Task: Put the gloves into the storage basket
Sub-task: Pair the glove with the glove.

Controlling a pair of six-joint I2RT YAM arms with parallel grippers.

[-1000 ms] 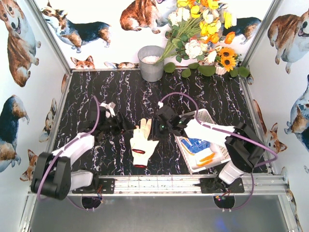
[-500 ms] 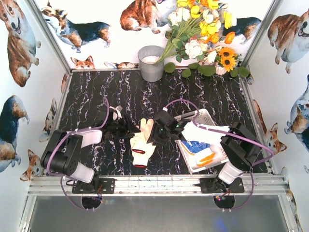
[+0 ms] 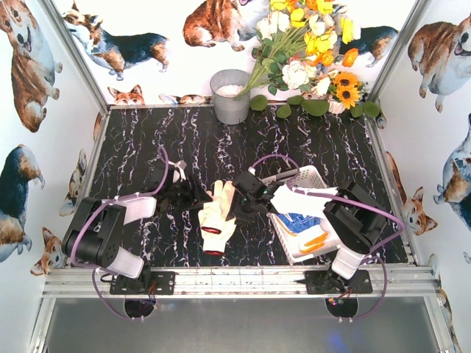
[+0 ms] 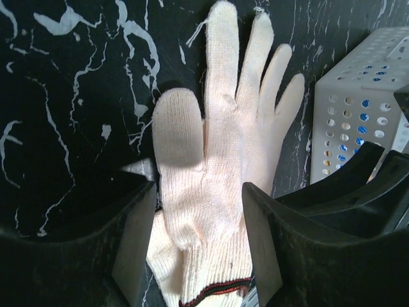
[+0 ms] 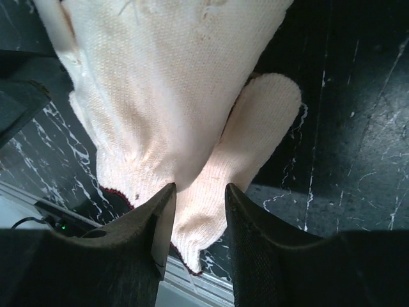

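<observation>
Gloves (image 4: 217,160), cream knit, red-edged cuffs, lie under spread left fingers (image 4: 131,236) and right fingers (image 5: 160,230).

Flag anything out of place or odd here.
Two cream gloves lie on the table, outside the storage basket. Loose threads fray from the fingertips. Nothing else stands out.

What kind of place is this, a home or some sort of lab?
Most likely a staged robot test cell, not a home: corgi-print panels wall in a black marbled table, and two arms are bolted to an aluminium rail.
</observation>
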